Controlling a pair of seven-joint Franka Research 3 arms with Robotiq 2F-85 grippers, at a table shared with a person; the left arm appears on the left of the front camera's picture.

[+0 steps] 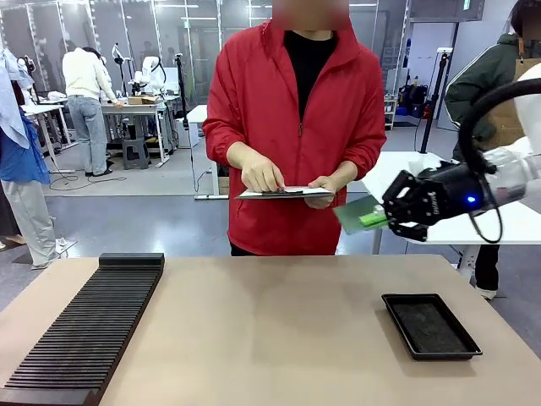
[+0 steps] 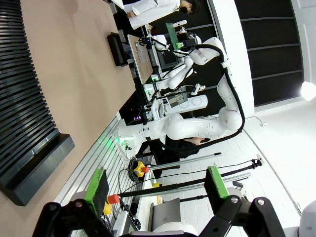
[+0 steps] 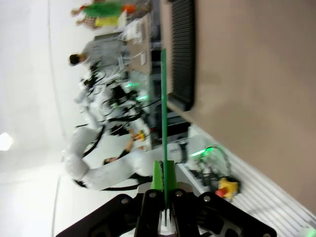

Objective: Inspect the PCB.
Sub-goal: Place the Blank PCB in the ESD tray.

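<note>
We see the right claw (image 1: 390, 216) raised above the table (image 1: 279, 330), the PCB (image 1: 359, 214) pinched between its fingers. Below it lies the tray (image 1: 430, 325); the slotted rack (image 1: 84, 330) lies far left.

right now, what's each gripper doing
Left gripper: open, holding nothing.
Right gripper: closed on the PCB, held up above the table.

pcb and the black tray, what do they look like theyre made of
PCB: thin, rigid green laminate by the look, probably fibreglass board with a matte face; it stays flat, clamped at one end by the right gripper. Black tray: likely moulded plastic, with a smooth raised rim and a dull, grainy floor.
</note>
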